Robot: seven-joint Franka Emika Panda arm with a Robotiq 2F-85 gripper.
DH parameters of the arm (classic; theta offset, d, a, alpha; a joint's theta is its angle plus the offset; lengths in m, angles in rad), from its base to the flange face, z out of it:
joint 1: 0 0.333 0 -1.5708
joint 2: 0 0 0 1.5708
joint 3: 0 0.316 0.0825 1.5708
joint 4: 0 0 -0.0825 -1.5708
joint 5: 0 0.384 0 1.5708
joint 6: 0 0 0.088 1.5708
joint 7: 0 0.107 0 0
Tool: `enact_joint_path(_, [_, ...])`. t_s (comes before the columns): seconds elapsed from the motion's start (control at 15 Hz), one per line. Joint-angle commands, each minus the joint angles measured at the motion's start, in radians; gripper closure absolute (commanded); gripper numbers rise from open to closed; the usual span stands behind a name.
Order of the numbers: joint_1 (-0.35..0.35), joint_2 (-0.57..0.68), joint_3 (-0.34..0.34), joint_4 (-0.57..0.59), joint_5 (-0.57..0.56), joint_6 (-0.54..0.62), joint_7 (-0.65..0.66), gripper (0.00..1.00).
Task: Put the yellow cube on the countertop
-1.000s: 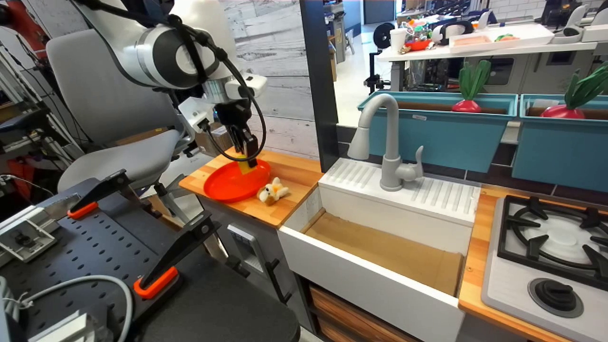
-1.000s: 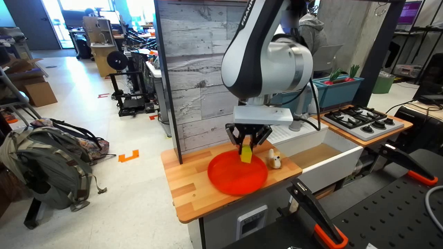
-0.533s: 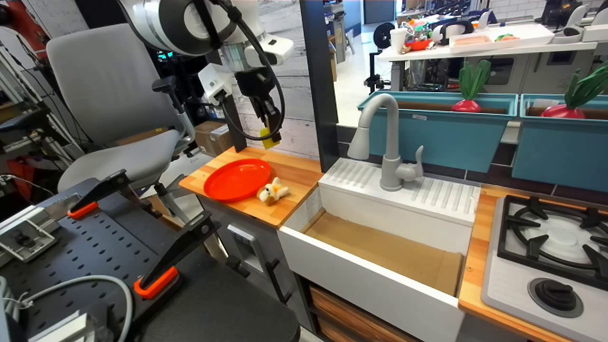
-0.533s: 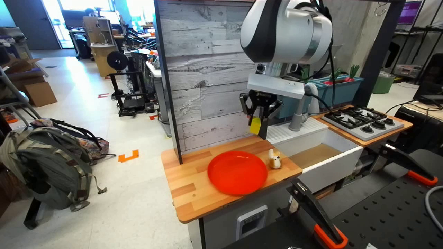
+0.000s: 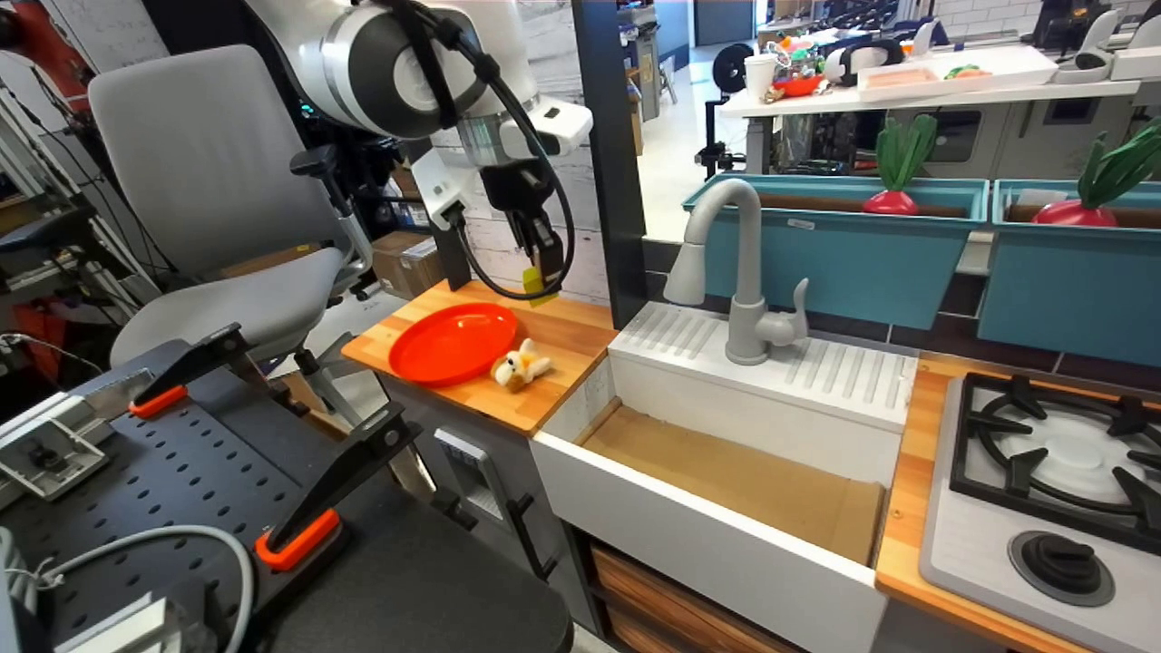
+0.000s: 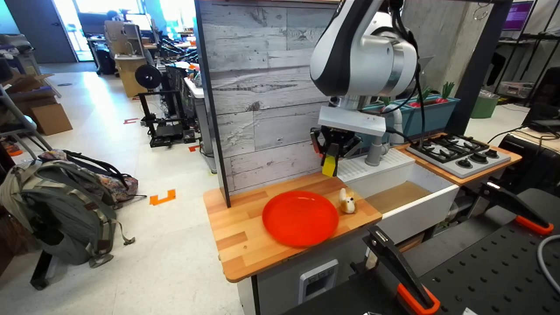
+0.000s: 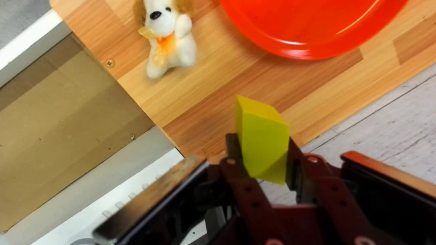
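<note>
In both exterior views you have a wall panel [image 6: 258,87] of weathered grey-white planks. In an exterior view, a grey office chair [image 5: 195,163] stands at the left and a white table [image 5: 816,104] farther back; in an exterior view, your pale, shiny floor [image 6: 153,245] stretches toward a dark door [image 6: 33,26] and glaring windows [image 6: 177,13].

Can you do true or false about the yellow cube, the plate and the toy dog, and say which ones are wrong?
1. The gripper is holding the yellow cube. True.
2. The plate is on the countertop. True.
3. The yellow cube is lying on the plate. False: the gripper holds it clear of the plate.
4. The toy dog is on the countertop. True.
5. The toy dog is on the plate. False: it is beside the plate.
6. The plate is blue. False: it is orange-red.
</note>
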Motion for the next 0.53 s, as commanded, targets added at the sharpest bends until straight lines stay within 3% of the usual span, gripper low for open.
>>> enact_joint_path(0.0, [0.032, 0.101, -0.032, 0.116, 0.015, -0.039, 0.022, 0.92])
enact_joint_path(0.47, [0.049, 0.206, -0.056, 0.240, 0.012, -0.110, 0.054, 0.92])
